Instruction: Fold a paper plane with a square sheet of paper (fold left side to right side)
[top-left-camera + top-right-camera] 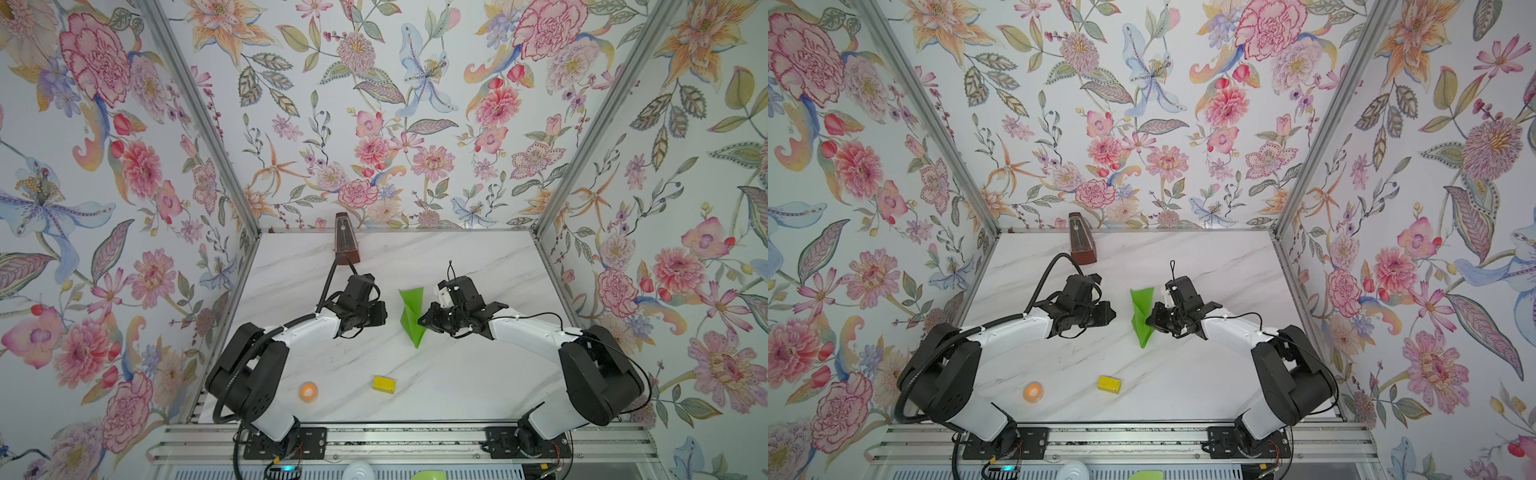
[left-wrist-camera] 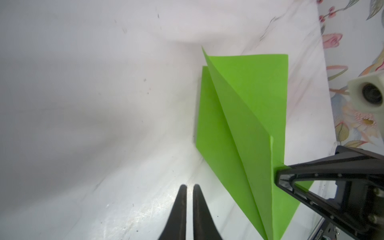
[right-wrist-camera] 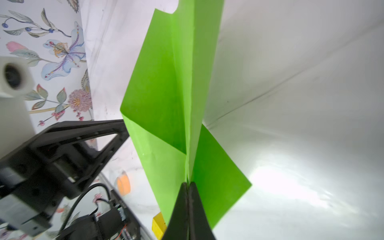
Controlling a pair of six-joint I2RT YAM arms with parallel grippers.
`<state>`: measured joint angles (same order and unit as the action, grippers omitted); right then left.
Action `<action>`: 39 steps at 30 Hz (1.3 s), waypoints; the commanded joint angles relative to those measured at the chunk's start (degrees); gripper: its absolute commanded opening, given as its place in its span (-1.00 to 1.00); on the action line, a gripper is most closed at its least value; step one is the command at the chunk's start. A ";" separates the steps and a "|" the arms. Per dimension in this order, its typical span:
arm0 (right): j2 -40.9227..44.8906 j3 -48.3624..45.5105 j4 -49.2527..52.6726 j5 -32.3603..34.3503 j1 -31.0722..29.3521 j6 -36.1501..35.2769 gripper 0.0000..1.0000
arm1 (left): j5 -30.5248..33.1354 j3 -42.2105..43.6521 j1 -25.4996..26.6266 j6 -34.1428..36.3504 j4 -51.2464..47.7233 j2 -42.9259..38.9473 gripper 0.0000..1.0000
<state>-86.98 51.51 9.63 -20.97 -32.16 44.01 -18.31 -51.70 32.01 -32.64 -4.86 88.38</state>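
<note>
Lime-green paper, already a creased plane (image 3: 166, 93), sits in the right gripper (image 3: 188, 184). Its fingers are pressed flat together on the middle fold, with a wing spreading to each side of them. Gripping the spine, I judge, keeps the layers stacked and leaves both wings free to be shaped or checked.

The left gripper (image 2: 189, 186) holds nothing. Its fingers are all but closed, a thin slit between them, and the plane (image 2: 245, 124) is just beyond and to one side of its tips. It is on the move there, not parked.

Only the right wrist view shows the pinch itself. Only the left wrist view shows that slit, and the right finger meeting the plane's edge. Both top views add the layout: the plane (image 1: 411, 316) between the two grippers and against the right one (image 1: 424, 322), narrow end toward the arm bases, a yellow block (image 1: 384, 384) well apart. Whether the plane touches the table (image 1: 457, 374) I cannot tell.
</note>
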 commanded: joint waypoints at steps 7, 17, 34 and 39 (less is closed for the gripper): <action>0.08 12.54 30.35 32.03 -7.30 -8.87 -0.97 | 5.59 2.11 -2.03 1.83 -1.35 -7.56 -0.66; -8.87 18.07 29.05 24.55 -12.73 -6.46 -0.35 | 1.61 4.83 -0.80 -0.16 2.16 -7.18 -0.48; 2.18 -2.94 13.95 5.67 3.09 -7.10 -0.61 | -3.09 0.64 10.61 -7.23 8.10 8.82 -0.76; -0.80 -5.77 9.37 1.34 4.74 -8.20 -0.78 | -4.35 -1.03 11.41 -8.86 10.06 13.43 -0.87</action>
<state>-86.61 46.52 23.79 -15.00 -27.73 37.10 -20.95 -50.92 42.96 -39.97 2.92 100.42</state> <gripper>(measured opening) 0.112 0.068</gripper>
